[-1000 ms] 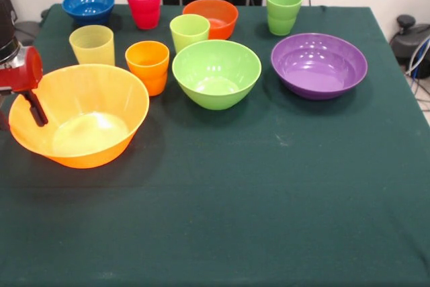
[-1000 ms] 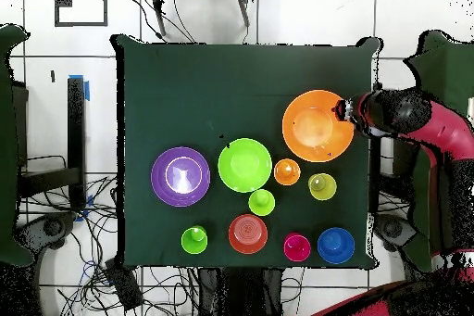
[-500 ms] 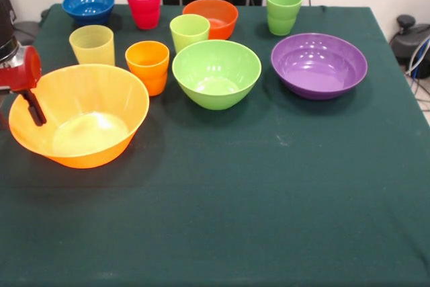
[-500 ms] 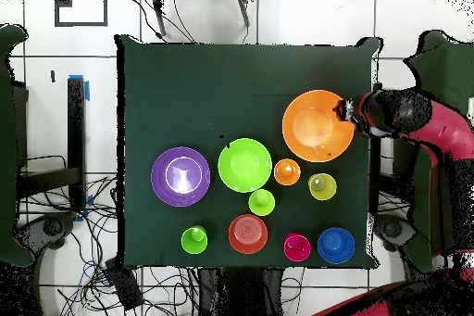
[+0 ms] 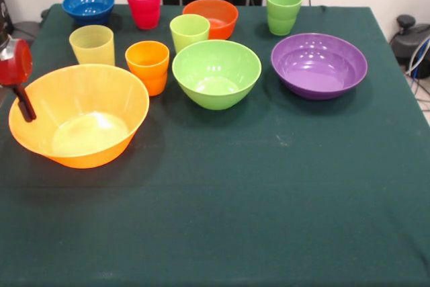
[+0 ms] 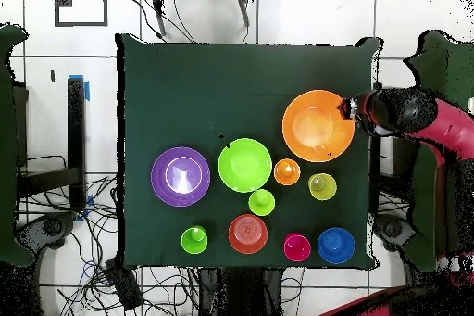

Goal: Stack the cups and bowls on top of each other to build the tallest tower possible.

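Observation:
The very large translucent orange bowl (image 5: 101,156) stands at the front left, empty. My gripper (image 5: 25,107) hangs at its left rim, at the table's edge; in the overhead view the gripper (image 6: 352,108) sits at the right rim of that bowl (image 6: 318,125). Behind the bowl stand the yellow cup (image 5: 92,45), orange cup (image 5: 148,65) and lime cup (image 5: 189,31). The lime green bowl (image 5: 216,73) and purple bowl (image 5: 319,65) sit mid-table. At the back are the blue bowl (image 5: 88,5), red cup (image 5: 144,5), orange-red bowl (image 5: 211,17) and darker green cup (image 5: 283,11). Nothing is stacked.
Dark green cloth (image 5: 269,206) covers the table. The red arm (image 6: 435,127) reaches in from beyond the table's side. Cables and chair legs lie on the floor around the table.
My gripper has shifted slightly outward, still inside the large orange bowl's rim. The bowls and cups have not moved.

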Controlling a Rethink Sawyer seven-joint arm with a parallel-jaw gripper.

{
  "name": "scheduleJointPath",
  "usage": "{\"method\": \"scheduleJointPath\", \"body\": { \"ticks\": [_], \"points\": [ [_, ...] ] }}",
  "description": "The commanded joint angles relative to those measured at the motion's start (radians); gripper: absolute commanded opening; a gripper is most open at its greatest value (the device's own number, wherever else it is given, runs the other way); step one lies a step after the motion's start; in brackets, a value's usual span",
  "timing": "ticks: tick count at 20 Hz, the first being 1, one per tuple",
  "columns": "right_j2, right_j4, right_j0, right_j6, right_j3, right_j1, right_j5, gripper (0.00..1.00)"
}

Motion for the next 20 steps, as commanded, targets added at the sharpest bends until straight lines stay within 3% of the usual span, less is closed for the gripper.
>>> {"method": "scheduleJointPath", "body": {
  "ticks": [1,20],
  "points": [
    [0.010,-0.064,-0.004,-0.286,0.018,0.005,0.068,1.00],
    [0.013,-0.091,-0.026,-0.312,-0.014,0.073,0.049,1.00]
  ]
}}
